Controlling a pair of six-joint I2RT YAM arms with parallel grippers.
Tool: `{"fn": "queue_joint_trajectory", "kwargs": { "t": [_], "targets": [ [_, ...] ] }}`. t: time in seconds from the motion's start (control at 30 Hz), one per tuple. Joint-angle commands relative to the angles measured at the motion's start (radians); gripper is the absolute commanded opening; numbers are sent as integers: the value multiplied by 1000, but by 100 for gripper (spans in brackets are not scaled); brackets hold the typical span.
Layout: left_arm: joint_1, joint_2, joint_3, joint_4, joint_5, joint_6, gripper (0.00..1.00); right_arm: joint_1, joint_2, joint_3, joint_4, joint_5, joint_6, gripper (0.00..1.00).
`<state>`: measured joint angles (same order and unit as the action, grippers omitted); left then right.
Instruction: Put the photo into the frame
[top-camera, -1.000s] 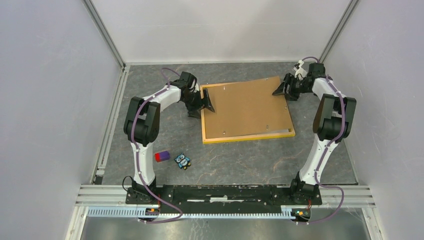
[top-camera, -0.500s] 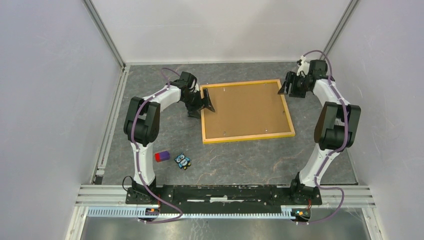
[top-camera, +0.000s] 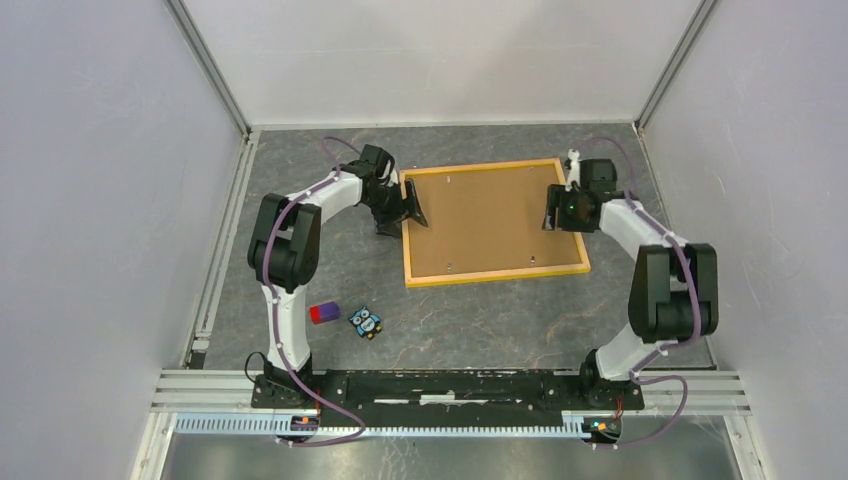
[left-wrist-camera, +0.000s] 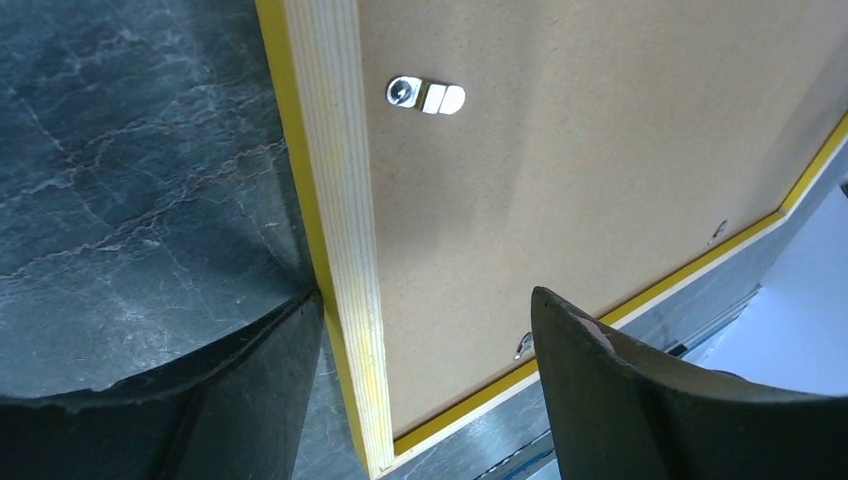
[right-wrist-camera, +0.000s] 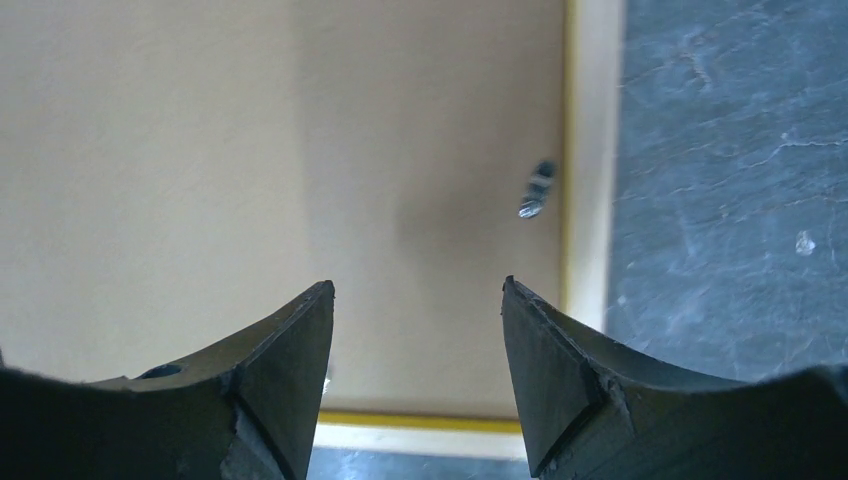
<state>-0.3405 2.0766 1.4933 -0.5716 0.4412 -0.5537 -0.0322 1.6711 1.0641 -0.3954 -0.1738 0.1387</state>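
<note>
Backing (top-camera: 490, 215) lies flat in the frame (top-camera: 495, 275) at mid-desk, photo unseen, likely beneath; left hand (left-wrist-camera: 425, 305) straddling the left rail and right hand (right-wrist-camera: 418, 300) above gape empty, so next comes turning the clips (left-wrist-camera: 427, 96).

The bench (top-camera: 480, 320) is dark grey with marble-like veins. The frame (top-camera: 495, 275) lies flat on it toward the far side, back up, with a brown panel (top-camera: 490, 215) filling it. Nearer and to the left, a small red-and-purple block (top-camera: 323, 313) and a little owl (top-camera: 366, 322) lie just beside each other, well apart from the frame.
</note>
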Motion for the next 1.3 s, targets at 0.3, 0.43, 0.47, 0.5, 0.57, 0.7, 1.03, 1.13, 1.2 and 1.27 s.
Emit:
{"fn": "queue_joint_trajectory", "kwargs": {
  "t": [0.3,0.43,0.47,0.5,0.57,0.7,1.03,1.13,1.2,1.27],
  "targets": [
    [-113,-33,-85,5,-142,-29,47,461,-366,-209,129,230,51,71],
    [-115,-56,-192,86,-33,-98,36,514,-422,-295,171,163,58,73],
    [-118,-61,-212,98,-18,-110,33,513,-415,-303,172,111,60,74],
    [-122,-64,-225,104,-13,-119,31,513,-404,-302,161,83,59,74],
    [-127,-70,-242,104,-16,-124,27,513,-391,-305,160,98,60,74],
    [-127,-67,-236,16,-66,-67,24,463,-422,-317,183,168,73,79],
    [-105,-101,-291,-99,-210,77,20,258,-365,-230,73,207,29,98],
    [-104,-103,-271,-117,-243,103,20,142,-291,-174,31,246,8,98],
    [-102,-96,-241,-137,-243,114,20,88,-255,-145,17,313,-6,98],
    [-85,-91,-229,-115,-172,107,20,39,-220,-136,30,343,-14,98]
  ]
}}
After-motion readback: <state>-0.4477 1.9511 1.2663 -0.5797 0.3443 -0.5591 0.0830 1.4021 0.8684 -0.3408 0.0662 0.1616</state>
